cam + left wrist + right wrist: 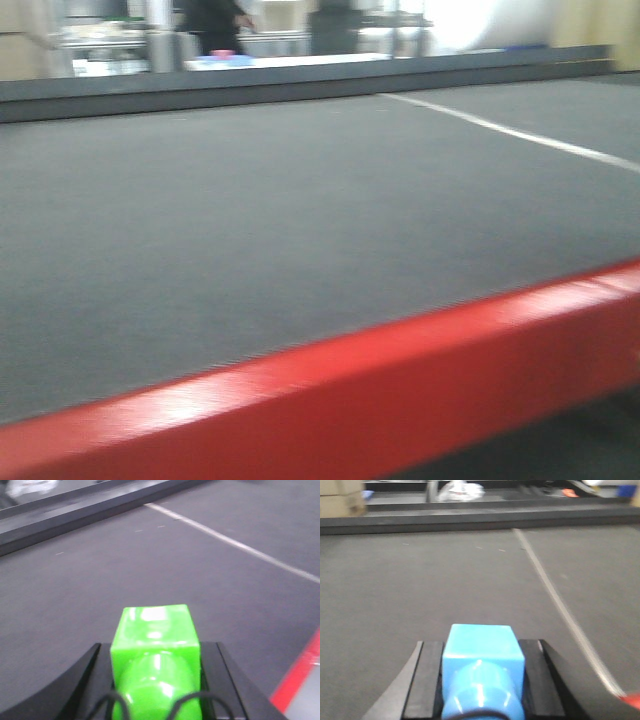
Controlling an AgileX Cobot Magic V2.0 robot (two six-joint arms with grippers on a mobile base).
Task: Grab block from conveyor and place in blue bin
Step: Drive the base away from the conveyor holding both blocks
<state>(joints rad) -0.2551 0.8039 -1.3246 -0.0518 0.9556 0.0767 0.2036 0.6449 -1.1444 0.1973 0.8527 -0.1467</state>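
Beyond the conveyor (300, 230), the room is blurred. A person in dark clothes (215, 22) stands behind a white tabletop (310, 61) that bears a small pink thing (223, 53) beside a flat blue one (241, 60). Cardboard boxes (25, 40) sit at far left, a tall dark unit (333, 28) near the middle and a yellowish cardboard box at far right. The right wrist view adds a white crumpled heap (461, 490) and a small red object (570, 493), too blurred to name.

Conveyor (300, 220) surface lay open and flat across its whole width, so there was room to pass anywhere above it. Bounds: dark raised rail (300, 92) along the far edge, red border (420, 370) along the near side. White line (520, 133) looked flush.
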